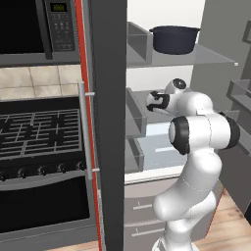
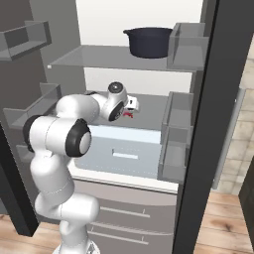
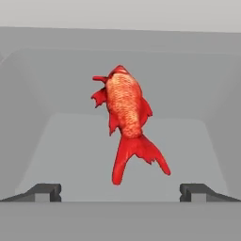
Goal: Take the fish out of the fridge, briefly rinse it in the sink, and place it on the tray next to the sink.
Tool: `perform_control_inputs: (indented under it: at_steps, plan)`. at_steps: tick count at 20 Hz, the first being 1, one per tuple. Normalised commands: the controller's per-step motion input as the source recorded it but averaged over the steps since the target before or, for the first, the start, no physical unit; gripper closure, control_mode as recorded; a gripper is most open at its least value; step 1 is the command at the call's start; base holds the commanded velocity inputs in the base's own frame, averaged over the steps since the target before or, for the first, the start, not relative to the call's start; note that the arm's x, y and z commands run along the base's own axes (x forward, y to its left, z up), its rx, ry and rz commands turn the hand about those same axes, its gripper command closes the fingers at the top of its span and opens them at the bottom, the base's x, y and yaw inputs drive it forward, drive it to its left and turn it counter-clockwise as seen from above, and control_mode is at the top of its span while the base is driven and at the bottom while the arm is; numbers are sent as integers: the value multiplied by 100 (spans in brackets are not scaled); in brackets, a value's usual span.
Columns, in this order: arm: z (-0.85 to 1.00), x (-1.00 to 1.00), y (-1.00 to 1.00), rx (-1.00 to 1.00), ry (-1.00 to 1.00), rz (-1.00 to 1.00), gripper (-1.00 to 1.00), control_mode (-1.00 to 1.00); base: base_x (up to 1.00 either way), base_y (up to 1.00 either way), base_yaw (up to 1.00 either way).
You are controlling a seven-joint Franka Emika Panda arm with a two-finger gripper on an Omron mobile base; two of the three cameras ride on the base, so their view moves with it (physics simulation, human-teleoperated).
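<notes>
This is a home kitchen, rendered rather than real, and the appliances give it away at once. To one side stands a black oven (image 1: 44,201) with a gas cooktop (image 1: 39,132) and a row of knobs, a microwave (image 1: 39,27) with a keypad mounted above it, and beige wall tiles (image 1: 34,81) between the two. Beside them the tall dark grey fridge (image 2: 30,99) stands open, showing a white interior with glass shelves (image 2: 99,59), grey door bins (image 2: 181,47), a dark cooking pot (image 2: 151,42) on the upper shelf, and a wooden floor (image 2: 223,218) running underneath.
</notes>
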Motion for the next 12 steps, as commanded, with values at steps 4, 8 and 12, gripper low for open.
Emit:
perform_control_inputs:
  at_steps: [4,8,12]
  plan:
    - [-13,30,-5,-1,0,0,-100,-100,0,0,0]
    - [-8,30,-7,0,0,0,-100,-100,0,0,0]
    - [-9,27,-9,0,0,0,-100,-100,0,0,0]
